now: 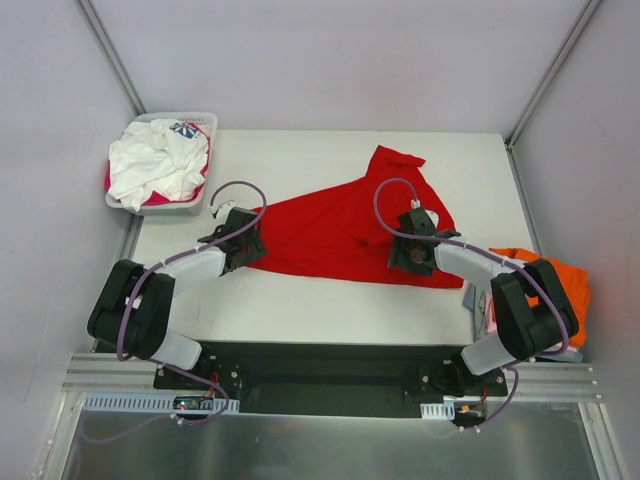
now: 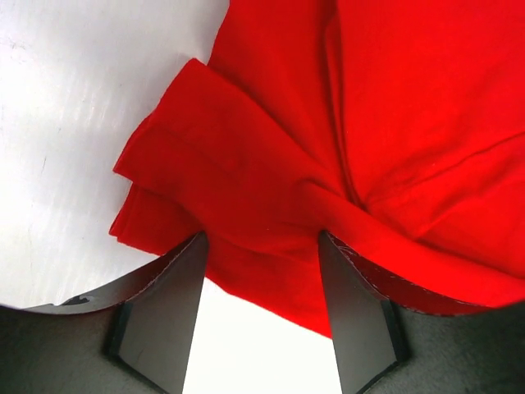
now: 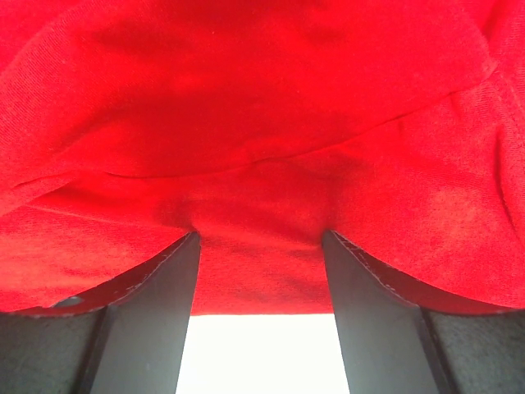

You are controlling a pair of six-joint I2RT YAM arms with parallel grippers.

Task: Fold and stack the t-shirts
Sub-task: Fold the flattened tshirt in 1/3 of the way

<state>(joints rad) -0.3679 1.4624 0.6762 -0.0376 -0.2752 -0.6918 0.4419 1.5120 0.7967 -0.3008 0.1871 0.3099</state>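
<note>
From the top view, the red t-shirt [image 1: 340,230] lies spread across the middle of the table [image 1: 300,310]. It forms a rough triangle, with its long edge toward the near side and one part reaching toward the far right. The left gripper [image 1: 243,245] sits at the shirt's left tip and the right gripper [image 1: 412,253] sits on its right part, close to the near edge. At the far left corner stands a white slotted basket [image 1: 208,135] holding a crumpled white t-shirt [image 1: 155,165] with a blue-red print. A strip of magenta cloth [image 1: 160,204] shows under the white shirt. An orange t-shirt [image 1: 572,285] lies at the right edge of the table, partly behind the right arm.

In the left wrist view, the left gripper [image 2: 261,238] has its jaws standing well apart. A folded, layered corner of the red t-shirt [image 2: 271,164] lies between and beneath the dark fingers [image 2: 164,320], their tips showing in front of it. White table [image 2: 82,123] shows to the left and in the gap nearer the camera.

In the right wrist view, the right gripper [image 3: 261,238] is also spread wide, not pinched together. The red t-shirt [image 3: 262,123] fills nearly the whole frame. Its edge runs straight across between the two fingers [image 3: 369,328] and the cloth lies beneath their tips. A band of bare table [image 3: 262,353] shows in the gap below that edge.
</note>
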